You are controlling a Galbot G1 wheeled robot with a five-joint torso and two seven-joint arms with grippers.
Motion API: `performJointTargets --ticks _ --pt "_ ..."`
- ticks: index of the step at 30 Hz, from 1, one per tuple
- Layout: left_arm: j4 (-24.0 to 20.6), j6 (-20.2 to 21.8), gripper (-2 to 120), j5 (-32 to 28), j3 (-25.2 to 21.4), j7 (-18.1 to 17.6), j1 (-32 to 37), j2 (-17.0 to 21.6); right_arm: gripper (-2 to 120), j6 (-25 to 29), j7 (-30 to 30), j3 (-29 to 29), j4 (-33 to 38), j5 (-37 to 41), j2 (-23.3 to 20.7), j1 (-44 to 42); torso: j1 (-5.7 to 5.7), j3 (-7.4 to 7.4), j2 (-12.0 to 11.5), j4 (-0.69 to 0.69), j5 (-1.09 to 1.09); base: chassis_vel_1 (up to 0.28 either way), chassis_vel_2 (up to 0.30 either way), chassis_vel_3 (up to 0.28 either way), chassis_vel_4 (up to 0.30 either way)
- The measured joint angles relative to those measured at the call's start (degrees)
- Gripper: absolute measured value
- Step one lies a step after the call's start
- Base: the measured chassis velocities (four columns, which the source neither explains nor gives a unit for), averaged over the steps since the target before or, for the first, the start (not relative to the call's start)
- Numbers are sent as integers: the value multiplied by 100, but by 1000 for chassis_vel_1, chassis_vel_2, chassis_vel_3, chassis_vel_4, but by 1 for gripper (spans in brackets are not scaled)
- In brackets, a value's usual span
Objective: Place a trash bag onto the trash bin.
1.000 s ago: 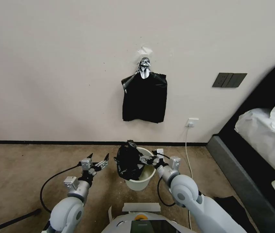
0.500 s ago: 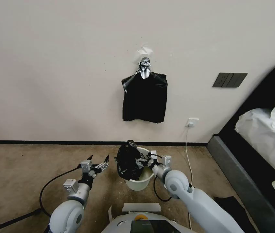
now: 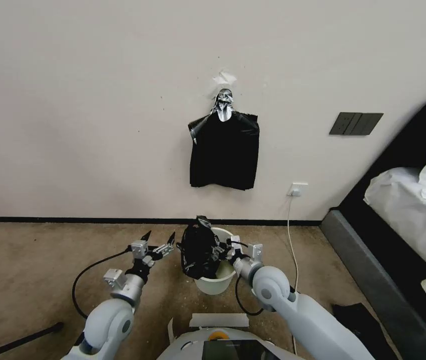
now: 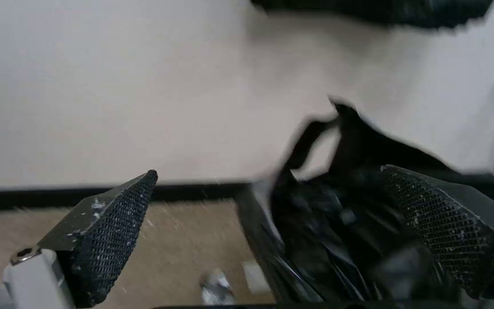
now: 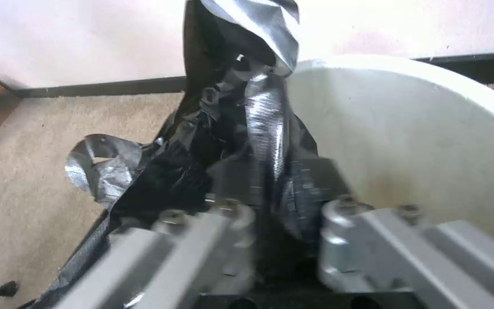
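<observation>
One trash bin (image 3: 219, 280). One trash bag (image 3: 198, 250) draped on it. One taped bundle of black bags (image 3: 224, 155) on the wall. Two grippers: left gripper (image 3: 159, 241), right gripper (image 3: 219, 248).

A taped bundle of black bags (image 3: 224, 150) hangs on the wall (image 3: 82, 100) above the trash bin.
</observation>
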Motion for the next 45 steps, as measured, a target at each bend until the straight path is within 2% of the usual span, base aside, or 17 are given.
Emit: performJointTargets --ticks 1,3,5,9,15,21,25,29,31,34,44,45 --pt "77 213 100 -64 149 8 -135 33 4 0 2 0 38 -16 -7 -10 0 0 0 0 0 0 0 0 0" --pt "152 367 100 -113 276 4 -254 47 1 0 8 1 66 -21 -14 -14 0 0 0 0 0 0 0 0 0" --pt "285 624 100 -258 445 -35 -427 45 0 1 26 15 120 -25 -36 -23 0 0 0 1 0 0 0 0 0" --pt "398 875 100 -474 569 -36 -637 12 0 1 40 44 184 -34 -73 -60 0 0 0 1 0 0 0 0 0" --pt "566 1016 100 -571 711 -38 -933 -30 0 6 44 63 211 -67 -88 -107 0 0 0 1 0 0 0 0 0" --pt "942 1338 100 -619 867 -63 -1326 -116 0 23 46 111 245 -127 -103 -195 0 0 0 1 0 0 0 0 0" --pt "1097 1390 100 -624 891 -49 -1407 -144 0 28 46 128 246 -141 -123 -219 0 0 0 1 0 0 0 0 0" --pt "1175 1669 98 -633 909 -22 -1493 -177 0 32 46 150 248 -164 -162 -233 0 0 0 1 0 0 0 0 0" --pt "1143 2196 90 -889 872 -50 -1559 -229 0 49 46 175 251 -206 -189 -266 0 0 0 1 0 0 0 0 0" --pt "1123 2448 87 -1018 848 -161 -1607 -254 0 58 36 184 260 -239 -205 -303 0 0 0 0 1 0 0 0 0" --pt "1244 2517 56 -1101 815 -359 -1580 -305 0 123 12 190 285 -295 -275 -354 0 0 0 1 0 0 0 0 0" --pt "1244 2517 56 -1101 815 -359 -1580 -305 0 123 12 190 285 -295 -275 -354 0 0 0 1 0 0 0 0 0"
